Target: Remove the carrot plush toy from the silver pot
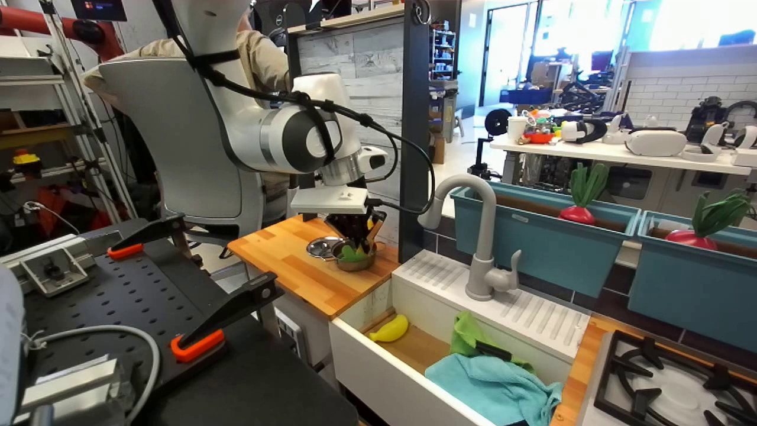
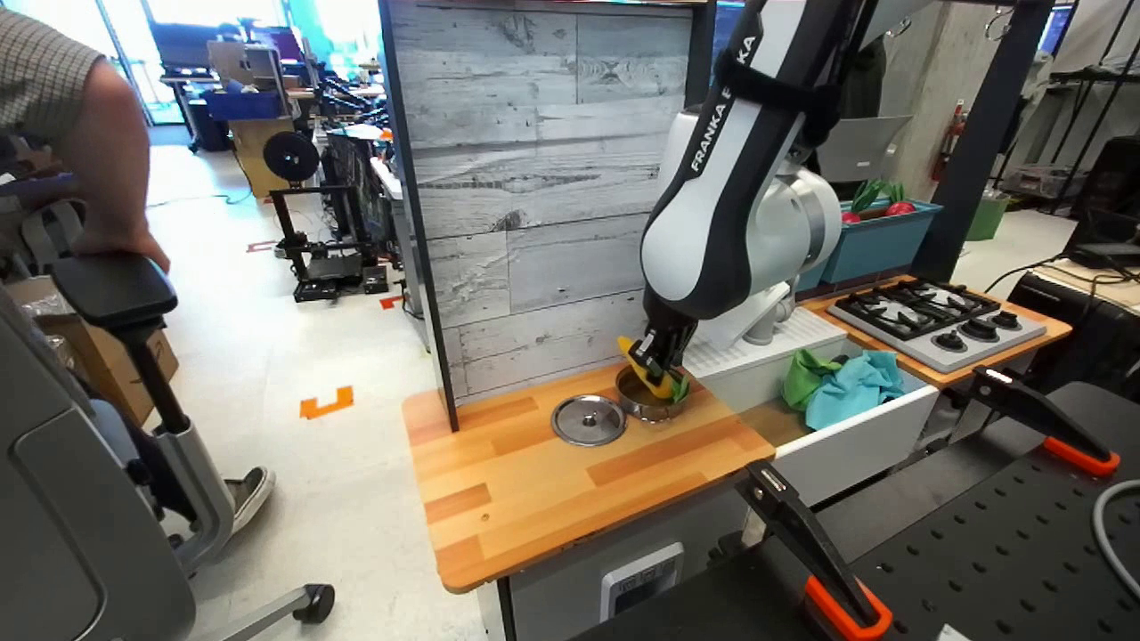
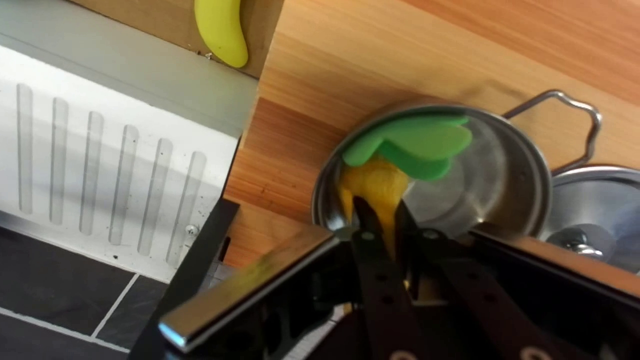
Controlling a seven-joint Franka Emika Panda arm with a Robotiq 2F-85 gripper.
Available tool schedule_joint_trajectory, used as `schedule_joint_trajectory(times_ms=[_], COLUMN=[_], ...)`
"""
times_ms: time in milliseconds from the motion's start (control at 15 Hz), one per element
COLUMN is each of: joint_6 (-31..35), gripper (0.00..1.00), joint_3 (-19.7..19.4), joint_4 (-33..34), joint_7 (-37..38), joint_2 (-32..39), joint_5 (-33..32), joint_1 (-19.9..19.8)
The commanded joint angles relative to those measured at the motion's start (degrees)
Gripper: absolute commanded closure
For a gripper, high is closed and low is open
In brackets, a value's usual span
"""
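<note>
The carrot plush toy has a yellow-orange body and green leaves. It sits tilted in the silver pot, leaves down inside near the wall. In an exterior view its yellow end rises above the pot's rim. In an exterior view only the green leaves show clearly, at the rim of the pot. My gripper points down over the pot, its fingers closed on both sides of the carrot's body. It also shows in both exterior views, dark and partly hiding the toy.
A metal lid lies on the wooden counter beside the pot. A grey plank panel stands behind. The white sink adjoins the counter, holding a yellow banana and towels. A faucet rises behind it.
</note>
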Motion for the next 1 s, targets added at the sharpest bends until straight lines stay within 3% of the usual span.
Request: schedule_joint_trajectory(times_ms=[0,533,933], joint_6=[3.9,8.1,6.7], gripper=[0.98,0.98,0.98], joint_3=[-0.7,-1.9,0.4], joint_4=[-6.7,-17.2,-15.7], joint_7=[1.6,2.1,1.0], joint_2=[-4.6,-13.4,-12.8], joint_5=[-2.3,-2.7,-3.4], joint_1=[1.9,8.6,11.3])
